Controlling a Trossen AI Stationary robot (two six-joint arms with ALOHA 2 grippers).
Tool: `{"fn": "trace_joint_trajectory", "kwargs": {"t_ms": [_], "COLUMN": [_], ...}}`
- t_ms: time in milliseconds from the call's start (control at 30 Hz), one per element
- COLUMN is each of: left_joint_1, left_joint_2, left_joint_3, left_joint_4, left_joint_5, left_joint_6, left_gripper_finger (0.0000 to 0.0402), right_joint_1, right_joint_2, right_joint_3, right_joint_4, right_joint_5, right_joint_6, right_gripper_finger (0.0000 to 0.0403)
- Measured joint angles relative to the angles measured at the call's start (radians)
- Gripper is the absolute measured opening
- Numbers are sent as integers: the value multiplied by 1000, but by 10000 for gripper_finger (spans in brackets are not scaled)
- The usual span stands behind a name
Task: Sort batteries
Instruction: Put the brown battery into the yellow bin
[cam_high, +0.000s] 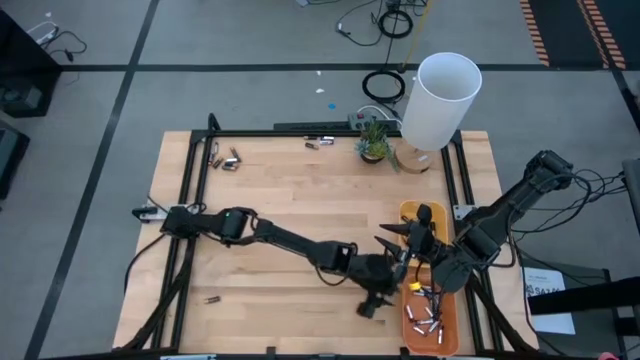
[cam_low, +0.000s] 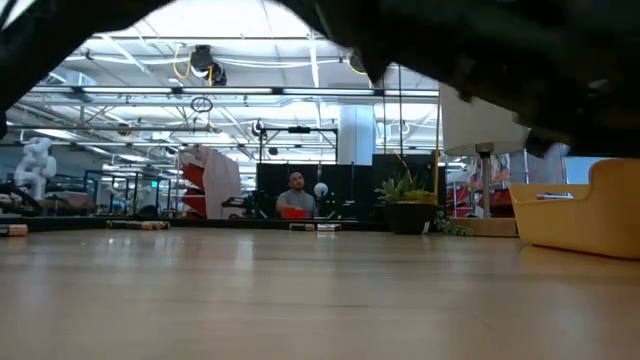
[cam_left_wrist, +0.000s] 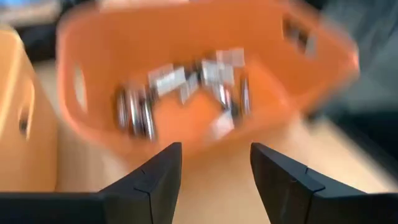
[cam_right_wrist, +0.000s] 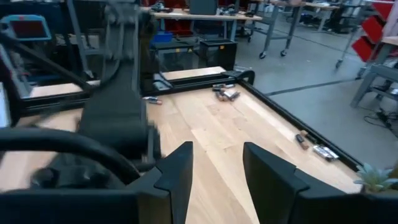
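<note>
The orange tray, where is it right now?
In the high view, the orange tray sits at the table's near right corner, beside the yellow tray, batteries inside.

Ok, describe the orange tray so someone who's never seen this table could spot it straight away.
Start at the tall white cylinder by the table's far right corner, then follow the right edge toward the near side. Past the yellow tray lies the orange tray, just beyond the left tool. Unlike its yellow neighbour, it holds a heap of small silvery batteries.
</note>
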Motion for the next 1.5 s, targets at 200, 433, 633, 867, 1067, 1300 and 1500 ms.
{"fn": "trace_joint_trajectory", "kwargs": {"t_ms": [200, 433, 633, 867, 1067, 1300, 1500], "left_joint_1": [-63, -148, -229, -336, -525, -666, -703], "left_joint_2": [-69, -235, -479, -789, -963, -967, -960], "left_joint_3": [0, -119, -441, -853, -1113, -1142, -1151], "left_joint_4": [-546, -838, -863, -876, -864, -850, -898], "left_joint_5": [-154, -386, -476, -478, -358, -227, -224], "left_joint_6": [68, -53, -207, -562, -1020, -1220, -1281], "left_gripper_finger": [200, 200, 201, 201, 201, 201, 201], "right_joint_1": [28, 51, 57, 57, 51, 25, -5], "right_joint_2": [1, 1, 1, 1, 1, 1, 1], "right_joint_3": [-1, -1, -1, -1, -1, -1, -1], "right_joint_4": [-10, -8, -10, -10, -10, -11, -9], "right_joint_5": [23, 23, 30, 26, 25, 24, 23], "right_joint_6": [-6, 10, 39, 48, 41, 16, 5], "right_gripper_finger": [132, 132, 132, 132, 132, 132, 132]}}
